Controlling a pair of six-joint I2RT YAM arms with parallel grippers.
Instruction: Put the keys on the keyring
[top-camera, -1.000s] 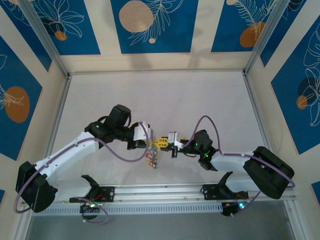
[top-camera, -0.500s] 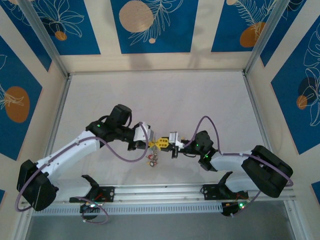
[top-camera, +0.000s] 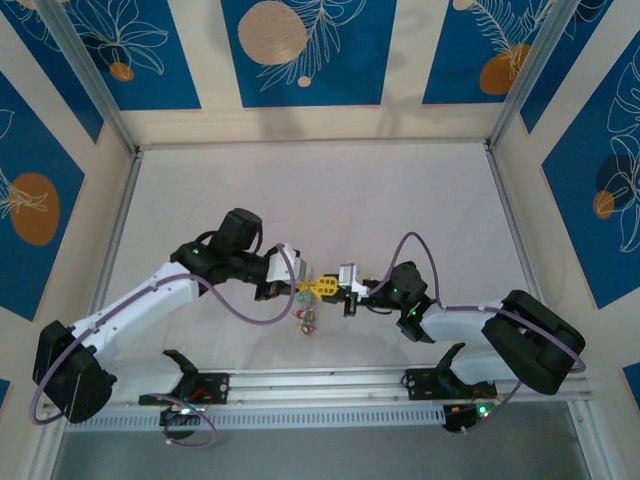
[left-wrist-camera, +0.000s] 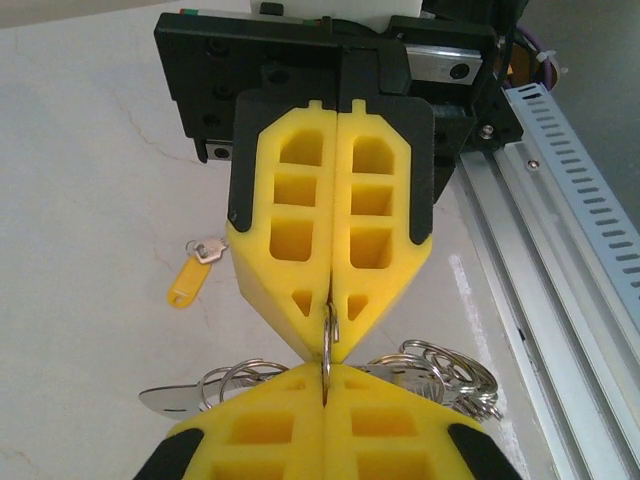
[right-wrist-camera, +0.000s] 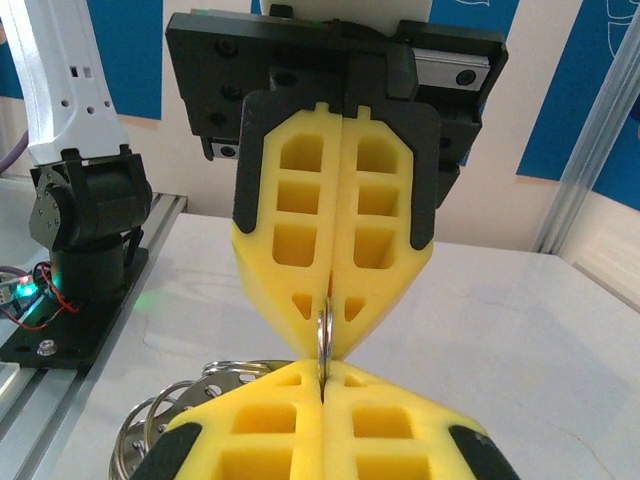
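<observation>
While the keyring (left-wrist-camera: 327, 345) hangs edge-on over the near middle of the bench (top-camera: 400, 200), two robot arms meet tip to tip around it, each pinching the thin grey loop in the seam of its yellow foam fingers (left-wrist-camera: 290, 240). The left tool (left-wrist-camera: 325, 378) is clenched on the loop from one side, its jaws pressed together with only the wire between them. The right tool (left-wrist-camera: 329, 305) is clamped on the same loop from the opposite side, and the two sets of fingertips almost touch.

Below the double grip, the keys (left-wrist-camera: 235, 385) and a tangle of small silver split rings (left-wrist-camera: 445, 365) fan out to either side of the loop, low over the pale surface. Whether they rest on it cannot be told. From overhead the bunch shows as a small speck of colour just nearer the arm bases than the meeting point.

One loose key (left-wrist-camera: 192, 278) with a yellow tag lies flat on the bench, apart from the bunch and on the side away from the slotted aluminium rail (left-wrist-camera: 560, 230) along the near edge.
</observation>
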